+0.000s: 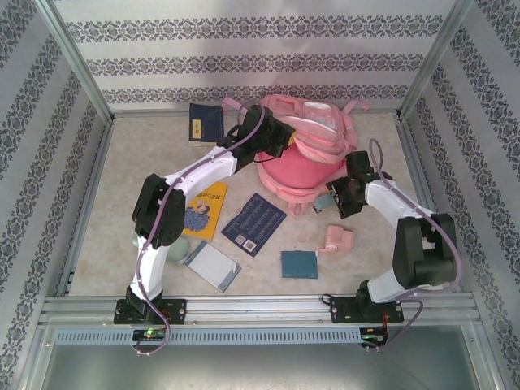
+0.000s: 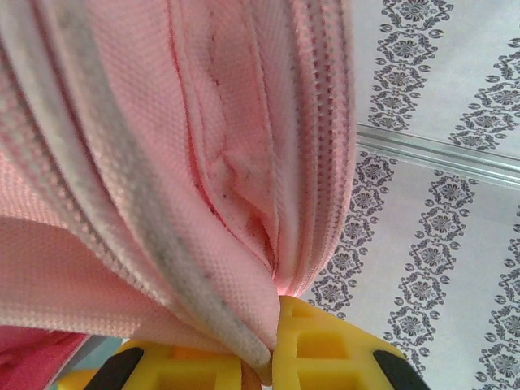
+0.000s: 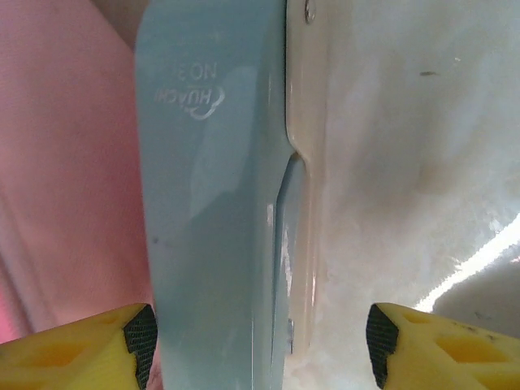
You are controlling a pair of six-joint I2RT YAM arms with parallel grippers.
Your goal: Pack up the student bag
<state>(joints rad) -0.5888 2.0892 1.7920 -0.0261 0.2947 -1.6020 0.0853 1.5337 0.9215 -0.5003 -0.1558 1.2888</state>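
Sitting far-centre on the table (image 1: 138, 154): student bag (image 1: 305, 166). Left end effector (image 2: 264, 361) is clamped on the bag's zip-edge fabric at its upper left. Right end effector (image 3: 258, 337) stands wide, straddling an upright pale-blue item (image 3: 211, 203) just beside the bag's near-right side; one pad (image 3: 140, 333) touches it, the other is clear.

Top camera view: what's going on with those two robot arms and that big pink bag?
The robot is packing a large pink fabric backpack. Its left end effector pinches the fabric edge of the bag's opening. The right end effector stands open around a pale blue plastic item beside the bag, not clamped on it. A yellow book and others lie on the table outside it.
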